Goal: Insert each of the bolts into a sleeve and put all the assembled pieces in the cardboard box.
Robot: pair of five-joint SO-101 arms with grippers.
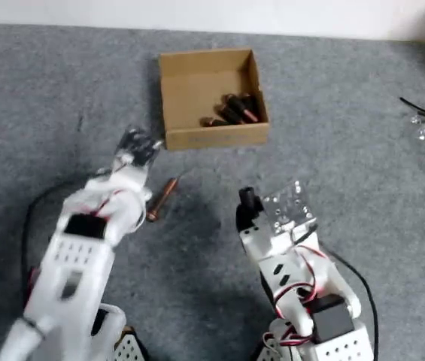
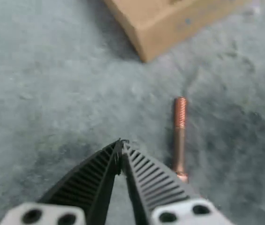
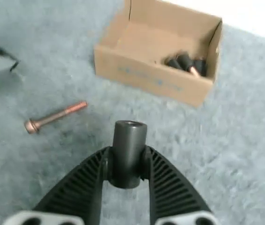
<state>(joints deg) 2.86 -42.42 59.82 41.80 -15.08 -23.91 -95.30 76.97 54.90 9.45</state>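
Just right of the left gripper [image 2: 122,145], clenched w/ nothing in it, the bolt [image 1: 163,197] lies flat, long axis roughly near-to-far; right gripper [image 3: 126,158] grasps sleeve [image 3: 128,136] upright, farther off.

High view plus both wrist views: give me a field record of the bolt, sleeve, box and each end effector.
bolt: copper, lying loose on carpet
sleeve: black, upright, gripped
left end effector: shut, empty, beside bolt
right end effector: shut on sleeve
cardboard box: open, several assembled pieces inside
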